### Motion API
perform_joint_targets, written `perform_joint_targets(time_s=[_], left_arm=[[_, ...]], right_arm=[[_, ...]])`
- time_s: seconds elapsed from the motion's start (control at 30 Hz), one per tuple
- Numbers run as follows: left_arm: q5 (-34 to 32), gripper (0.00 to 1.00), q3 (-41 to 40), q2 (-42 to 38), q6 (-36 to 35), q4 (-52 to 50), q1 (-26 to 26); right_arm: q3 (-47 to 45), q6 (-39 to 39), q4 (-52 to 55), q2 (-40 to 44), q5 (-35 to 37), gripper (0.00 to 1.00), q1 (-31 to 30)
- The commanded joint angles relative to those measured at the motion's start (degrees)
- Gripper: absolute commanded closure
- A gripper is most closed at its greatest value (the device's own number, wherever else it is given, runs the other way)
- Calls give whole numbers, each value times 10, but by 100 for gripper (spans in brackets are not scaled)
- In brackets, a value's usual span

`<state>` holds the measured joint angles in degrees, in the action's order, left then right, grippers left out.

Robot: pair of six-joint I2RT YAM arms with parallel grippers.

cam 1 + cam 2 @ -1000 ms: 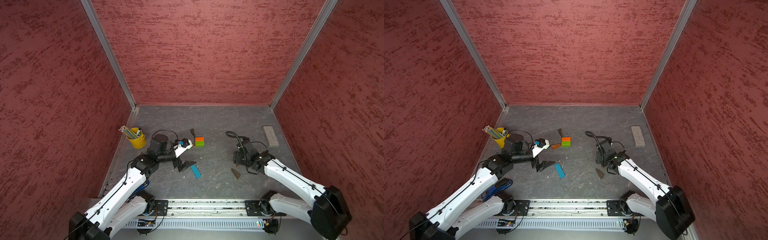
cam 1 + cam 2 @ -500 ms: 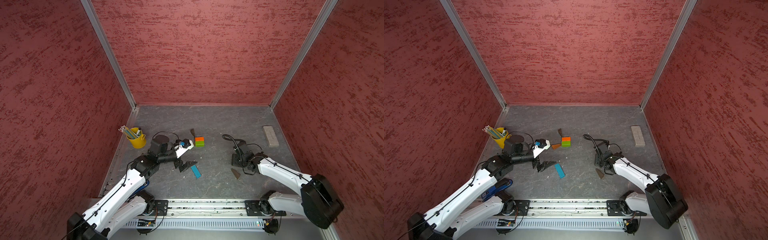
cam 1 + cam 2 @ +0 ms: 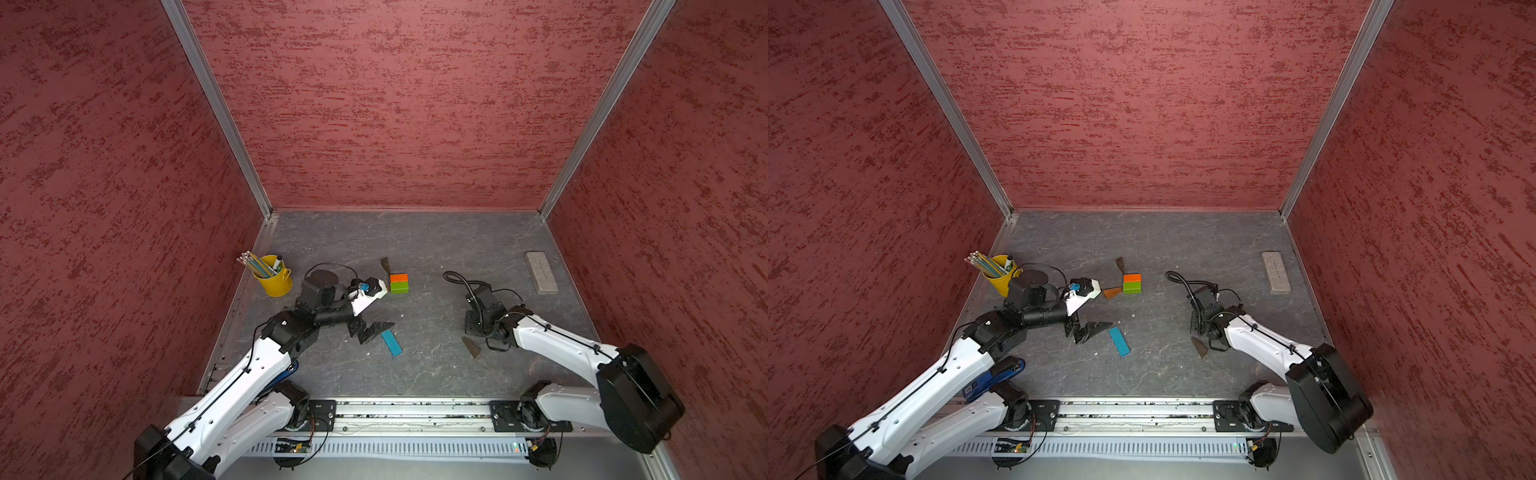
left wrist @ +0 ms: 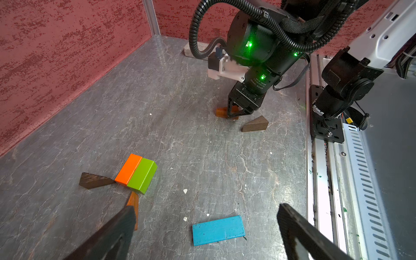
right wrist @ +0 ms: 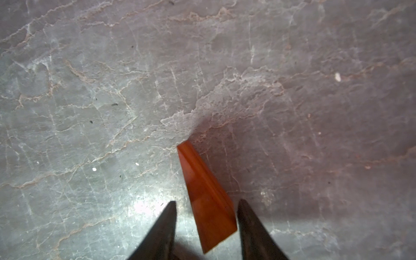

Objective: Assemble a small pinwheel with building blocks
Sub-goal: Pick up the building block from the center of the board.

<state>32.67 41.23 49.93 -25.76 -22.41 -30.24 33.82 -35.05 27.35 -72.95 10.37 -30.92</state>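
At the table's (image 3: 415, 241) near right, we see the right gripper (image 5: 205, 203) straddle an orange wedge (image 5: 202, 180), jaws not yet clamped; the left gripper (image 4: 206, 208) gapes wide beside the bar (image 3: 391, 343).

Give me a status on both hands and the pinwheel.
Left hand open near blue bar. Right hand straddling orange wedge, not yet clamped. Hub has dark wedge and brown wedge at corners. Loose dark wedge close by, not touching.

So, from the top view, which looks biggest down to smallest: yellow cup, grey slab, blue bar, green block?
In a top view:
yellow cup, then grey slab, nearly alike
blue bar
green block, smallest
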Motion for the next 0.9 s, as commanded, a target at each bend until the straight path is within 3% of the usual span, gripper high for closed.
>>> perform_joint_targets(time_s=[0.0, 0.47, 0.63, 0.87], left_arm=[[0, 0, 1, 1, -7, 11, -2], [-8, 0, 1, 4, -8, 14, -1], [-22, 0, 0, 6, -7, 16, -1], [-56, 0, 4, 23, 10, 25, 15]], right_arm=[[13, -7, 10, -9, 14, 58, 0], [32, 13, 20, -24, 2, 73, 0], [47, 39, 19, -27, 5, 74, 0], [92, 181, -47, -47, -16, 73, 14]])
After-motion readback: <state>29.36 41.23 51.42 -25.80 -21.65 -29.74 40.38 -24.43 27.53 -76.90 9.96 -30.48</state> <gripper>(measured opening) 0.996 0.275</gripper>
